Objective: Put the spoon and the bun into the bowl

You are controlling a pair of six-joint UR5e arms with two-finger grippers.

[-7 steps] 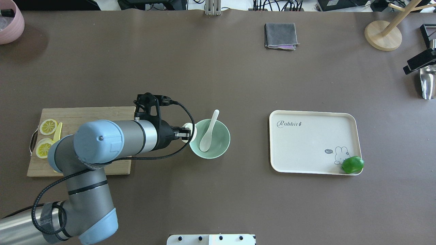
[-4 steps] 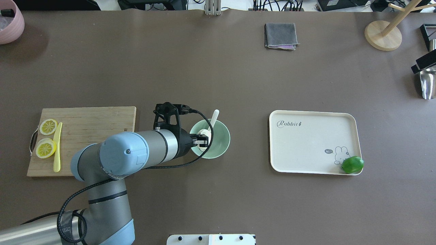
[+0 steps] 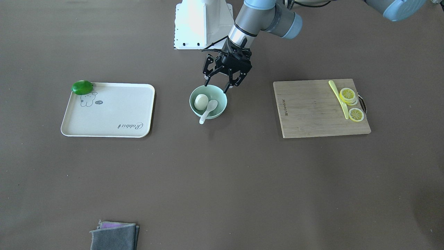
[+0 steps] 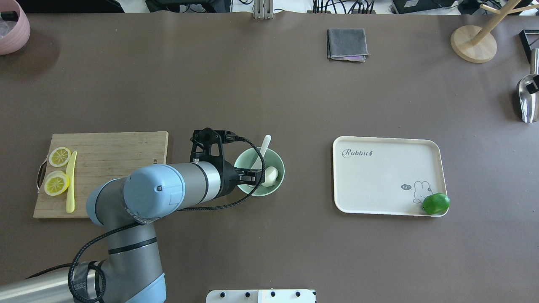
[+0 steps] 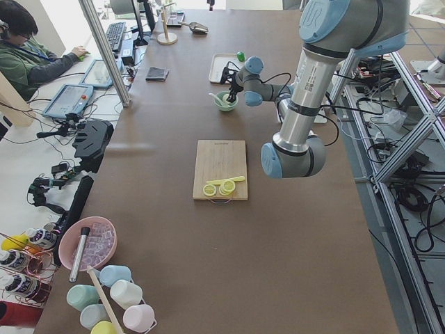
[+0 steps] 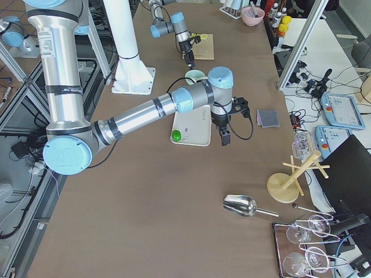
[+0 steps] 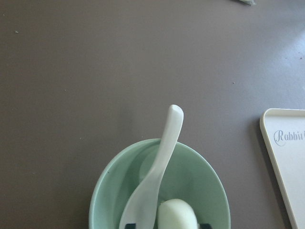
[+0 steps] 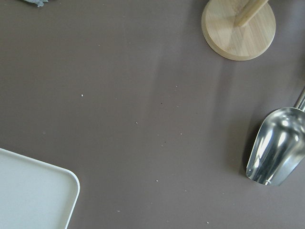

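The mint-green bowl [image 4: 276, 162] [image 3: 219, 96] stands mid-table. The white bun [image 4: 270, 176] [image 3: 201, 101] lies free inside it, beside the white spoon [image 4: 264, 145] [image 3: 207, 111], whose scoop rests in the bowl with the handle over the rim. My left gripper [image 3: 217, 87] [image 4: 252, 176] hovers open just above the bowl's near edge, holding nothing. In the left wrist view the bowl [image 7: 107, 176], spoon [image 7: 164, 152] and bun [image 7: 176, 214] sit right below. My right gripper [image 6: 223, 132] hangs over the table beyond the tray; I cannot tell whether it is open or shut.
A wooden cutting board [image 4: 122, 147] with lemon slices [image 4: 57, 184] and a yellow knife [image 4: 70, 181] lies left of the bowl. A cream tray [image 4: 379, 176] with a green lime [image 4: 436, 203] lies right. Grey cloth [image 4: 347, 44], wooden stand [image 4: 473, 44] and metal scoop [image 4: 526, 101] sit farther off.
My left gripper carried the bun from the bowl's left rim over the bowl and opened; the bun now lies inside. The right gripper slid off the overhead view's right edge.
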